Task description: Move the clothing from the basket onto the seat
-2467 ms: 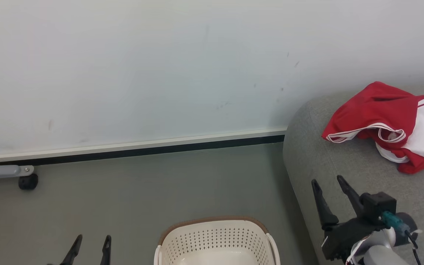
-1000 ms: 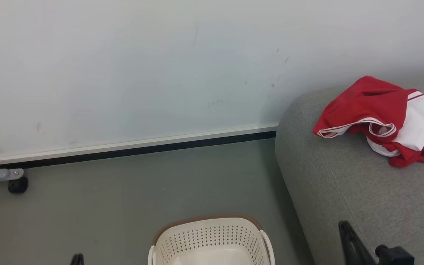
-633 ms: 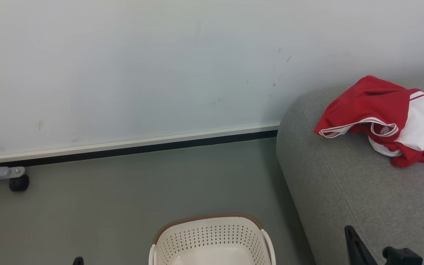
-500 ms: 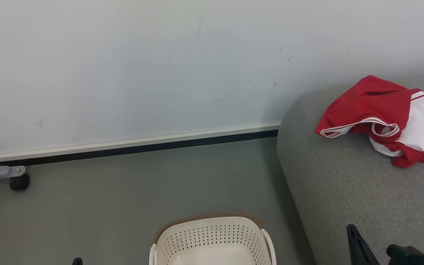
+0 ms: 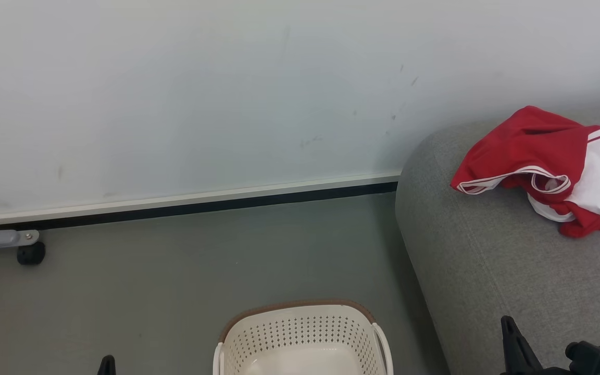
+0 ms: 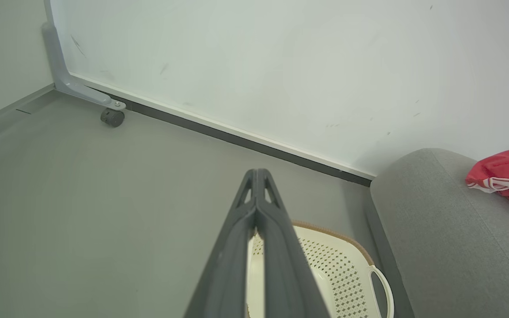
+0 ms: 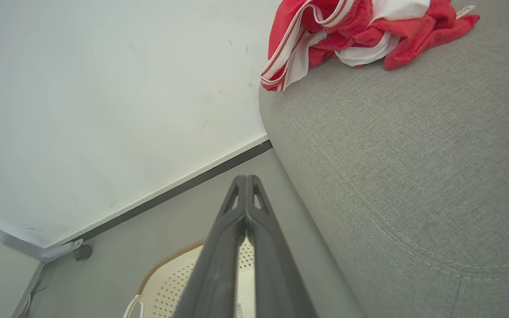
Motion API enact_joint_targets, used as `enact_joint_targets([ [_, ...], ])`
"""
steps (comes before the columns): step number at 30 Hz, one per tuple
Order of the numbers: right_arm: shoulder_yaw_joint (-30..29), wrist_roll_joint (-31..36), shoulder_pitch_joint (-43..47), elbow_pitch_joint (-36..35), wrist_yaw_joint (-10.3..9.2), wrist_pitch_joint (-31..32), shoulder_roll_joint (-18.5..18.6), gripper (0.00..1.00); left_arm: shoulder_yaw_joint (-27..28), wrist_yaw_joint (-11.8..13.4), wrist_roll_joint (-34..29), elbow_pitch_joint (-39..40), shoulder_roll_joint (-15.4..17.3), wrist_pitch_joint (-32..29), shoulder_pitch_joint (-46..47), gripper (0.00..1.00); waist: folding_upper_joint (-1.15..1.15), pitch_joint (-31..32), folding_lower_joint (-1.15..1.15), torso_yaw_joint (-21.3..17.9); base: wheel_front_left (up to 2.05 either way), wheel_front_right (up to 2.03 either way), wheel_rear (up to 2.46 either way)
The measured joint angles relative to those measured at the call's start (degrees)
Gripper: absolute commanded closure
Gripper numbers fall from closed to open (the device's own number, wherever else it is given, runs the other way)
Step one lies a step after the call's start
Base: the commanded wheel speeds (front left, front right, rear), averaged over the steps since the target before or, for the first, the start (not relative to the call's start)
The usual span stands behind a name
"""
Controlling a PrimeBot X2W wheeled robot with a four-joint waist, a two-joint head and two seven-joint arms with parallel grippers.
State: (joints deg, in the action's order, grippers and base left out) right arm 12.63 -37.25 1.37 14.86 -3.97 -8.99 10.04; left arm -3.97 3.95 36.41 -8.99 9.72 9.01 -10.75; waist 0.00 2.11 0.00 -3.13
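Note:
The clothing (image 5: 545, 166), a rumpled red heap with white bands and trim, lies on the seat (image 5: 487, 260), a grey fabric sofa at the right; it is also in the right wrist view as the clothing (image 7: 351, 31). The basket (image 5: 302, 333), cream with a brown rim, stands on the floor beside the sofa's end, and the part of its inside that shows is bare. My left gripper (image 6: 258, 176) is shut to the left of the basket (image 6: 343, 265). My right gripper (image 7: 245, 181) is shut with nothing in it, over the sofa. One dark fingertip (image 5: 508, 333) shows at the lower right.
A white wall with a dark baseboard (image 5: 201, 205) runs behind. A grey metal leg with a black caster (image 5: 30, 253) stands on the floor at the far left. Grey floor (image 5: 175, 281) lies between wall and basket.
Both grippers have closed from open. The right gripper has sunk from above the sofa's edge to the bottom of the head view, and the left has dropped too. The camera shifted slightly.

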Motion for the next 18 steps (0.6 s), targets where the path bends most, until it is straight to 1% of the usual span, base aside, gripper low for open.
enact_joint_targets([
  [6,-1.5,-3.8,-0.8,0.1,0.74,1.2,-0.6,1.00,0.6,-0.9,3.9,-0.6,-0.5,-1.3,0.9,1.00,0.00,-0.2,0.00,0.2,0.00,0.00,0.00],
  [14,-3.4,-9.1,-1.1,0.3,1.57,2.6,-1.3,1.00,1.6,-1.6,9.5,-1.3,-1.1,-2.8,2.4,1.00,0.00,-0.4,0.00,0.5,0.00,0.00,0.00],
  [16,-3.9,-10.4,-1.1,0.4,2.04,3.0,-1.5,1.00,1.8,-2.0,10.6,-1.5,-1.3,-3.2,2.7,1.00,0.00,-0.4,0.00,0.6,0.00,0.00,0.00],
  [18,-4.4,-11.5,-1.2,0.4,2.12,3.5,-1.6,1.00,2.0,-2.5,11.5,-1.7,-1.4,-3.4,2.9,1.00,0.00,-0.5,0.00,0.7,0.00,0.00,0.00],
])
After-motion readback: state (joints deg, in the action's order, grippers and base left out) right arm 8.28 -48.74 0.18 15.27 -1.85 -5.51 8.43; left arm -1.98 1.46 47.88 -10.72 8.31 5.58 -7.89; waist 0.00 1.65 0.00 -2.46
